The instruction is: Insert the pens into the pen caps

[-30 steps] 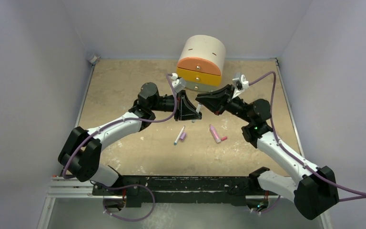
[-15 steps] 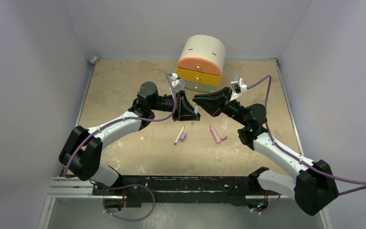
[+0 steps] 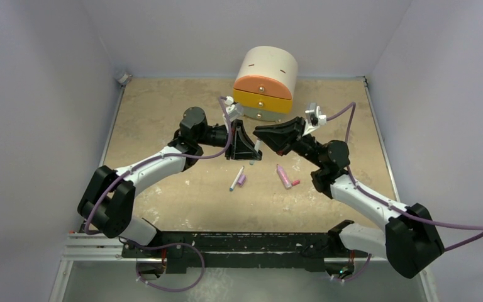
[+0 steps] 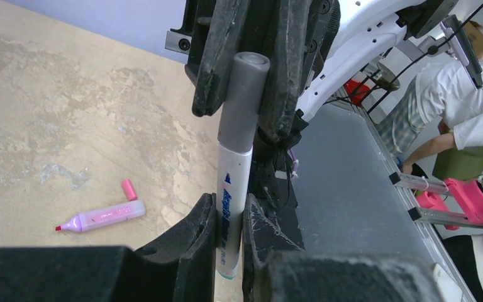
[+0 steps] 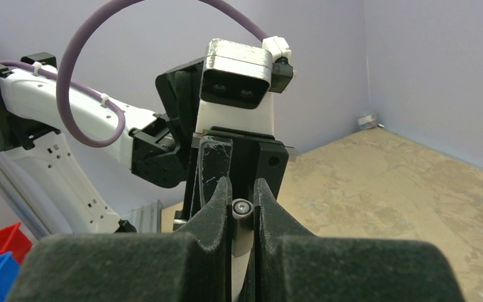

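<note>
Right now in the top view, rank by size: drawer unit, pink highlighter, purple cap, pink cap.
1. drawer unit
2. pink highlighter
3. purple cap and pink cap: too alike and tiny to rank

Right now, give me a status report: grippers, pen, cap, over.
Left gripper shut on white pen. Right gripper shut on grey cap. Cap sits over the pen's tip. Pink pen lies on the table, apart.

A white pen (image 4: 231, 207) is standing upright, held off the desk (image 3: 163, 126), with a dark grey cap (image 4: 242, 100) sitting over its top end. A teal-tipped pen (image 3: 236, 179) is lying just beside a purple cap (image 3: 242, 180), and a pink pen (image 3: 283, 176) beside a reddish cap (image 3: 295, 182).
</note>
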`<action>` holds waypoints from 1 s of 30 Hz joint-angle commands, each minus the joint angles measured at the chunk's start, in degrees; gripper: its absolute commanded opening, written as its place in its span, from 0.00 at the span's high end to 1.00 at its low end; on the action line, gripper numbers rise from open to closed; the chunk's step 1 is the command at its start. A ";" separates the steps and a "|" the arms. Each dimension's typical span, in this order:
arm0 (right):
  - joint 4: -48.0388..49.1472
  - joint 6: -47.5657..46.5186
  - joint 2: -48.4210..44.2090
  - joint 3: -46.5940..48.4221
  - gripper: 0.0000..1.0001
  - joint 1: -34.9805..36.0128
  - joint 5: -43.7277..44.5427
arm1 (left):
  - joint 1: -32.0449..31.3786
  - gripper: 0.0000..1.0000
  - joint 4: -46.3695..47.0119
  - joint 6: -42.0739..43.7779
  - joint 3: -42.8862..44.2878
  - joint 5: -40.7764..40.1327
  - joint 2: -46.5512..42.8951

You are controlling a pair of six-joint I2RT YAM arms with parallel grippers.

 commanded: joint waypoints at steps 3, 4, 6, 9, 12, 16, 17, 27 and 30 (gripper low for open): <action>-22.77 1.79 6.63 -8.74 1.00 5.57 -26.55 | 3.02 1.00 24.99 -3.37 9.82 -16.05 -5.20; -22.89 1.76 6.88 -9.01 1.00 5.56 -26.87 | 3.08 1.00 25.02 -3.36 9.89 -16.05 -5.12; -23.16 1.63 7.43 -9.53 1.00 5.91 -27.47 | 3.13 1.00 24.91 -3.35 10.17 -15.83 -5.01; -26.81 -0.13 7.13 -9.74 1.00 6.00 -27.65 | 3.28 1.00 24.84 -3.51 10.46 -15.31 -5.00; -29.63 -1.73 6.20 -9.95 1.00 6.03 -27.21 | 3.39 1.00 24.82 -3.53 10.47 -15.26 -5.20; -29.07 -1.32 6.62 -10.76 1.00 6.33 -27.45 | 3.44 1.00 24.82 -3.44 10.47 -15.46 -5.17; -29.11 -1.32 6.50 -10.60 1.00 6.33 -27.34 | 3.48 1.00 24.84 -3.44 10.54 -15.42 -5.06; -32.29 0.34 -6.68 -3.05 1.00 6.24 -14.88 | 3.09 1.00 21.88 -4.40 7.90 -6.49 -3.84; -29.30 2.49 -9.44 -0.99 0.88 6.17 -10.57 | 2.27 1.00 22.59 -4.77 4.58 -5.08 -4.86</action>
